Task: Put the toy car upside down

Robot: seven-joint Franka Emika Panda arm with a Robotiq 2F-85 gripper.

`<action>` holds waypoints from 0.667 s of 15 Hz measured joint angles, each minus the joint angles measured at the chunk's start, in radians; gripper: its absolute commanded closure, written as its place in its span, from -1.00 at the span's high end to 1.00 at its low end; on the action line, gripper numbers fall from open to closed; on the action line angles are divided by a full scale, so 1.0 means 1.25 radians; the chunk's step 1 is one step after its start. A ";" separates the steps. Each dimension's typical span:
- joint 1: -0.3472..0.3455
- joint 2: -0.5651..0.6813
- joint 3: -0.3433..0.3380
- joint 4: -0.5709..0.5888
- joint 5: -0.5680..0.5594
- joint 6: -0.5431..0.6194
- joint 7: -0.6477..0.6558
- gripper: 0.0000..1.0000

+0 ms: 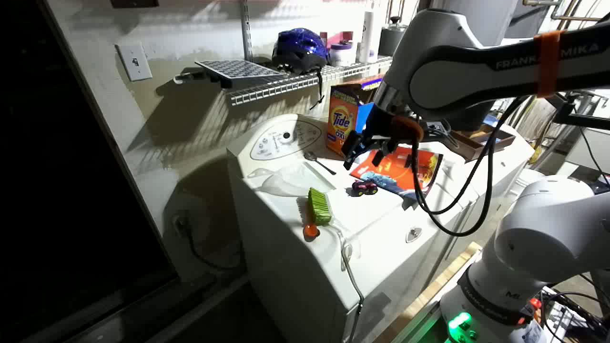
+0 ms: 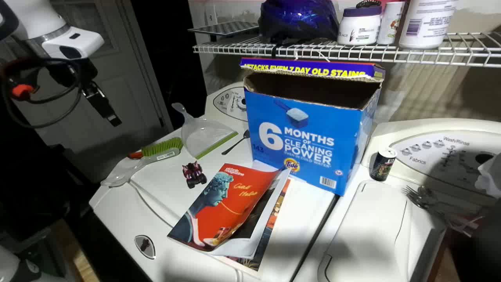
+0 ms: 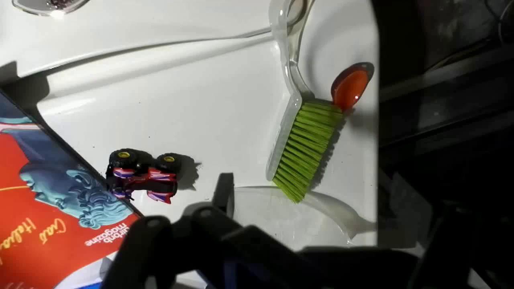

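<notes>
The toy car (image 1: 365, 187) is a small red and purple truck with big black wheels and yellow hubs. It appears to stand upright on its wheels on the white machine top, beside the magazine. It also shows in an exterior view (image 2: 193, 174) and in the wrist view (image 3: 149, 176), left of the jaws. My gripper (image 1: 364, 161) is open and empty, held above the machine top, away from the car. In an exterior view, the gripper (image 2: 107, 111) hangs at the upper left. In the wrist view, both fingers of the gripper (image 3: 317, 218) show only as dark shapes.
A green-bristled brush (image 3: 307, 148) and an orange scoop (image 3: 351, 88) lie near the machine's edge. A clear dustpan (image 2: 207, 133) and a spoon (image 2: 236, 141) lie behind the car. An orange magazine (image 2: 235, 196) and a tall Tide box (image 2: 301, 141) stand nearby, below a wire shelf (image 2: 235, 49).
</notes>
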 measured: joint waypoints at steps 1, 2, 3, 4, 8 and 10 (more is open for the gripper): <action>0.000 0.001 0.000 -0.005 0.000 -0.001 0.000 1.00; 0.000 0.002 0.000 -0.010 0.000 -0.001 0.000 1.00; 0.000 0.004 0.000 -0.009 0.000 -0.001 0.000 1.00; 0.001 0.010 -0.002 -0.004 0.000 -0.007 -0.015 1.00; 0.000 0.104 -0.021 0.023 -0.027 -0.037 -0.123 1.00; -0.003 0.173 -0.021 0.038 -0.071 -0.036 -0.159 1.00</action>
